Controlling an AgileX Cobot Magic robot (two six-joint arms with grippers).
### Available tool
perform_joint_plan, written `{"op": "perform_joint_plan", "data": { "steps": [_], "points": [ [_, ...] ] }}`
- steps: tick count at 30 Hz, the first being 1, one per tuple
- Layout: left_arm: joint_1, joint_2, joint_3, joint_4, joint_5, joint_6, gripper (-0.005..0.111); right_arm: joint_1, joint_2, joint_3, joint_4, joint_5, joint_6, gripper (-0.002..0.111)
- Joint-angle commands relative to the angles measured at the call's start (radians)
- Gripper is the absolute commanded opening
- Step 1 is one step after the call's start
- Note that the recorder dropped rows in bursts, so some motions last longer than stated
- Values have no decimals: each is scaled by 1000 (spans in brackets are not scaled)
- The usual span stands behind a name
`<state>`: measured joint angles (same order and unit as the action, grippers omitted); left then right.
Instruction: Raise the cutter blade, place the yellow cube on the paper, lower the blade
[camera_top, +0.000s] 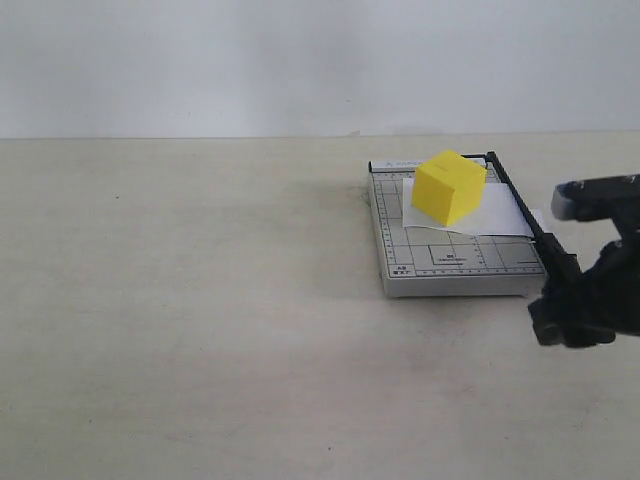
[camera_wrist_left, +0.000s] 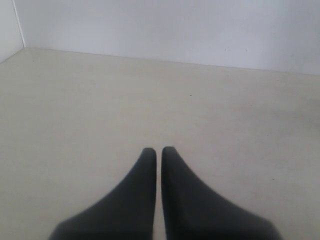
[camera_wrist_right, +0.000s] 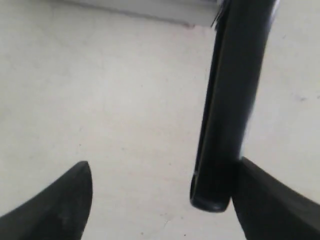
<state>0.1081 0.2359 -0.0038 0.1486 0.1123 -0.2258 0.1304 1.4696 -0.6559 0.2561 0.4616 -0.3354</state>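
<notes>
The yellow cube (camera_top: 449, 187) rests on the white paper (camera_top: 495, 217), which lies across the grey gridded cutter base (camera_top: 440, 262). Along the base's right edge the black cutter blade (camera_top: 520, 207) lies down. Its thick handle end (camera_wrist_right: 227, 115) sits between the fingers of my right gripper (camera_wrist_right: 162, 172), which is open; one finger (camera_wrist_right: 265, 195) is right against the handle and the other stands well apart. In the exterior view that gripper (camera_top: 575, 305) sits at the base's near right corner. My left gripper (camera_wrist_left: 159, 150) is shut on nothing above bare table and is absent from the exterior view.
A pale table (camera_top: 200, 300) spreads to the left and front of the cutter. A white wall (camera_top: 300, 60) runs along the back edge.
</notes>
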Motion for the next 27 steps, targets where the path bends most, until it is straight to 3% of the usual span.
{"op": "perform_joint_plan", "data": {
  "steps": [1, 7, 9, 12, 19, 24, 27],
  "points": [
    [-3, -8, 4, -6, -8, -11, 4, 9, -98, -77, -118, 50, 148, 71],
    [-3, -8, 4, -6, -8, -11, 4, 9, -221, -161, -232, 222, 243, 67],
    [-3, -8, 4, -6, -8, -11, 4, 9, -267, -175, -268, 242, 304, 52],
    [-3, -8, 4, -6, -12, -11, 4, 9, -375, -170, -276, 206, 344, 3],
    [-3, -8, 4, -6, -12, -11, 4, 9, -878, 55, -263, -150, 366, -1],
    [-3, -8, 4, -6, -12, -11, 4, 9, -1296, 274, -271, -246, 350, -1],
    [-3, -8, 4, -6, -12, -11, 4, 9, -1415, 407, -325, -410, 309, -1]
  ]
}}
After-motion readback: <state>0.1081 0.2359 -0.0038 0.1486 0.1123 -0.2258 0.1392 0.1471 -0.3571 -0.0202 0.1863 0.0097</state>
